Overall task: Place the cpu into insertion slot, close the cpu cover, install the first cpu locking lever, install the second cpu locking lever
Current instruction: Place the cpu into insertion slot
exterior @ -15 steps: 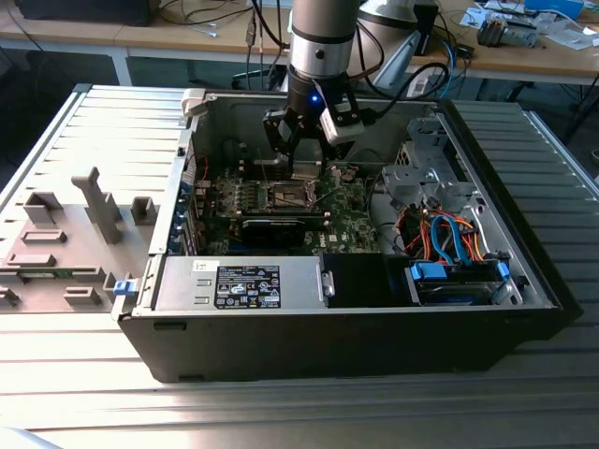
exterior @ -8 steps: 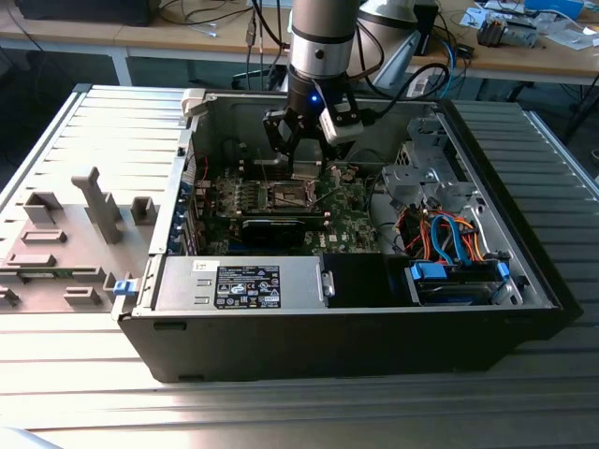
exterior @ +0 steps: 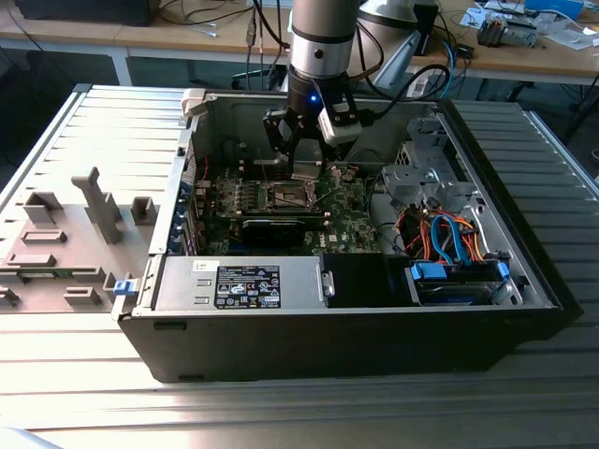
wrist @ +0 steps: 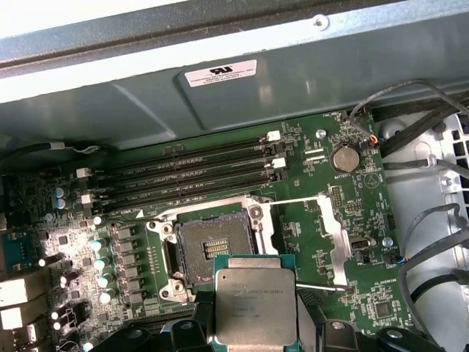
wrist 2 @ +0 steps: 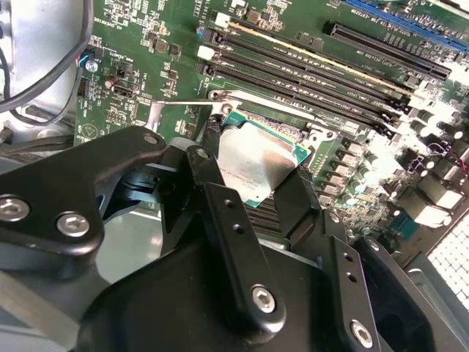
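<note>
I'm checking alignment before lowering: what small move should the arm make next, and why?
Probably shift sideways until the cpu sits squarely over the insertion slot. In the first wrist view the jaws hold the chip apparently offset from the open, empty socket, and the cpu cover lies folded open beside it.

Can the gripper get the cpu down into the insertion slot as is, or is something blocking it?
Probably yes. The gripper holds the cpu near the insertion slot, whose dark centre lies bare. The cpu cover looks to be off to the side.
</note>
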`<state>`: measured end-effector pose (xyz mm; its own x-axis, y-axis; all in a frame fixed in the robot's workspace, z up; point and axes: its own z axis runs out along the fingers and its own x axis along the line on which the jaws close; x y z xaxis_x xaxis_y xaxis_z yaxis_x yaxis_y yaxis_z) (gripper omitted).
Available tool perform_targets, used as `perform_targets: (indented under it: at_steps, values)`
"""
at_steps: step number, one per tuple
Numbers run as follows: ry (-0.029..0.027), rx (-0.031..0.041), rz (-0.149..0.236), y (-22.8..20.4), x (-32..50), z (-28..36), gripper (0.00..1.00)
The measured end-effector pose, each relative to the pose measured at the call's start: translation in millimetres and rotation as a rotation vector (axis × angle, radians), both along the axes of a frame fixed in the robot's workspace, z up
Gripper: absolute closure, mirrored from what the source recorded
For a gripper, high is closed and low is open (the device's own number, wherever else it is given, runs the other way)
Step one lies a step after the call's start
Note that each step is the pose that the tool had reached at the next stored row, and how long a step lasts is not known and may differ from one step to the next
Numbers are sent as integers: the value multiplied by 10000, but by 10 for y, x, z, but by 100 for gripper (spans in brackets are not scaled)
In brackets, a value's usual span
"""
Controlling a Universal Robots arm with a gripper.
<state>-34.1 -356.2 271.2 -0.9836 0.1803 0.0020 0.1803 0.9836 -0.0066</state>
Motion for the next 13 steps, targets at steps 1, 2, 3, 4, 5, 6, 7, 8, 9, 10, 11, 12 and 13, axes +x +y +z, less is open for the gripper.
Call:
perform_targets:
  at_steps: [1, 2, 3, 4, 5, 6, 7, 8, 9, 10, 11, 12, 13]
  values:
    - [0, -2, -10, 0, 0, 0, 46]
    - [0, -4, -20, 0, 0, 0, 46]
    - [0, -6, -33, 0, 0, 0, 46]
    - [0, -8, -47, 0, 0, 0, 46]
    - [0, -11, -65, 0, 0, 0, 46]
    - [0, -14, -82, 0, 0, 0, 46]
    - [0, -16, -93, 0, 0, 0, 46]
    - [0, -17, -103, 0, 0, 0, 46]
    - [0, -20, -120, 0, 0, 0, 46]
    - [0, -21, -130, 0, 0, 0, 46]
    - [0, -23, -143, 0, 0, 0, 46]
    - [0, -25, -157, 0, 0, 0, 46]
    - [0, -27, -165, 0, 0, 0, 46]
